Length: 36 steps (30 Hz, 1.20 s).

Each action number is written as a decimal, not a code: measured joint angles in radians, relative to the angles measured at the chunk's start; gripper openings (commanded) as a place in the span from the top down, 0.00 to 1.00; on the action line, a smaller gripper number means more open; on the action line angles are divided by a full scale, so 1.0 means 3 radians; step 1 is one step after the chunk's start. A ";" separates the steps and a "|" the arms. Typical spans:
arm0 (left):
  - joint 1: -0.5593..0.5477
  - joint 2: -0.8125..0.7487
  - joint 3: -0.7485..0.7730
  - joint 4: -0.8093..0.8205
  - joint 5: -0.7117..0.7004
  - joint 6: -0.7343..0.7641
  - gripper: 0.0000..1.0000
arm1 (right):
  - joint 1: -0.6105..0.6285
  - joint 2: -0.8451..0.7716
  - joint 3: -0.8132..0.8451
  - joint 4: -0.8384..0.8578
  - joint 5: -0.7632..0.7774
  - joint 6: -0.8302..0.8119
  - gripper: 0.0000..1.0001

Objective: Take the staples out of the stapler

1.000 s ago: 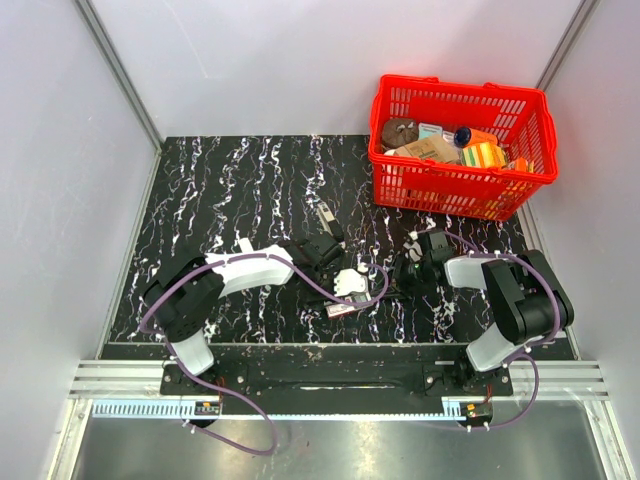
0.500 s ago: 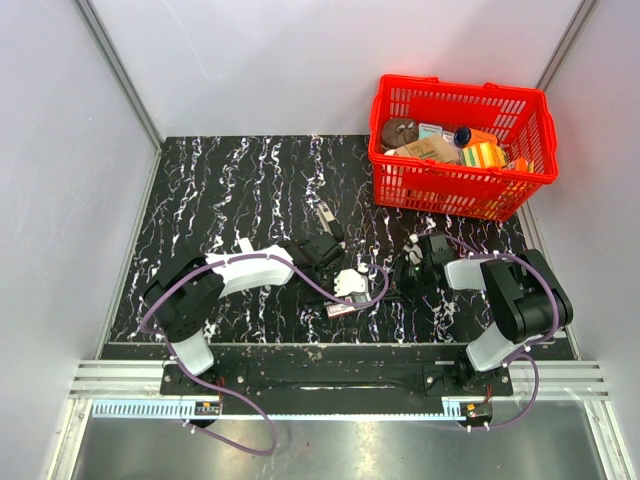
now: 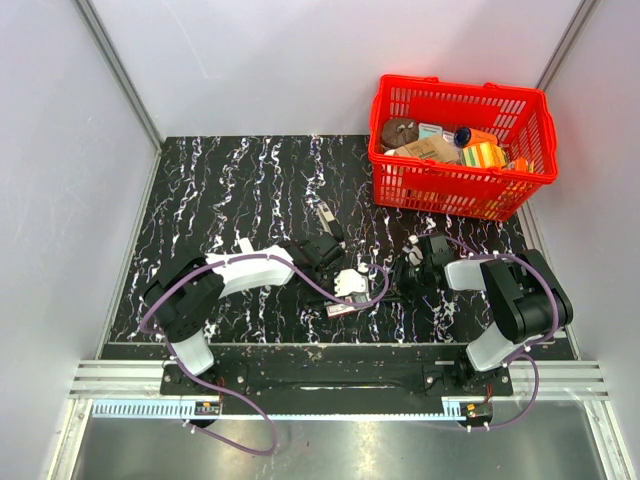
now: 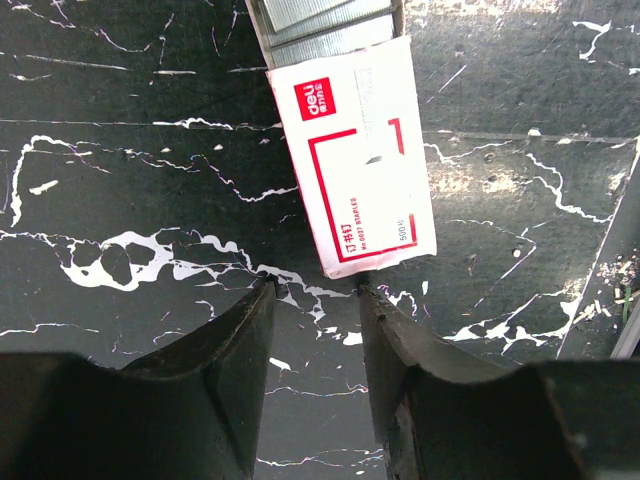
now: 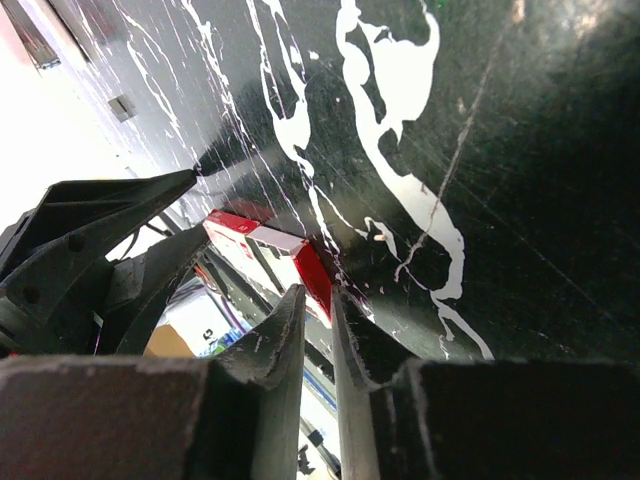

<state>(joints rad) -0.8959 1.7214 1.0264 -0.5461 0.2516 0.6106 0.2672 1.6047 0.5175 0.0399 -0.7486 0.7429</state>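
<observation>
A black table (image 3: 230, 180) with white marble-like veins fills the middle. Pale grey walls (image 3: 330, 60) close it at 9, 12 and 3 o'clock, joined by aluminium posts (image 3: 118, 70) at 11 and 1. At 6 o'clock lies a silver rail (image 3: 120, 378), then a dull metal sheet (image 3: 350, 445). The light is even.

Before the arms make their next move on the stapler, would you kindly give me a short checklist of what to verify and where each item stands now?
1. Left hand open and empty: ok, its fingers are apart with only table between them.
2. Right hand empty: ok, closed to a slit, nothing held.
3. Stapler gripped: not ok, it lies on the table beyond the left hand, in neither hand.
4. Stapler magazine open: cannot tell, too small in the top view.
5. Staple box clear of the left hand: not ok, its near corner lies right at one fingertip.
</observation>
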 measured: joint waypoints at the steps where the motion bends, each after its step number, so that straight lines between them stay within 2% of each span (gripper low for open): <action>1: -0.0001 0.0001 0.0000 0.0000 -0.0004 -0.0003 0.56 | 0.0000 0.0000 0.0000 0.0001 -0.0006 0.0000 0.82; 12: -0.0008 0.0023 0.0027 0.0000 -0.0013 -0.0005 0.57 | 0.0000 0.0004 0.0000 0.0008 -0.0018 -0.0001 0.91; 36: -0.0011 0.0095 0.0117 -0.0008 -0.0020 -0.0008 0.57 | 0.0010 0.0112 0.0094 0.0055 -0.0106 -0.0006 0.91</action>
<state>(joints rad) -0.8993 1.7500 1.0615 -0.5484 0.2455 0.6083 0.2703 1.6382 0.5457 0.0563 -0.7803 0.7410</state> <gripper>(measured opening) 0.430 0.088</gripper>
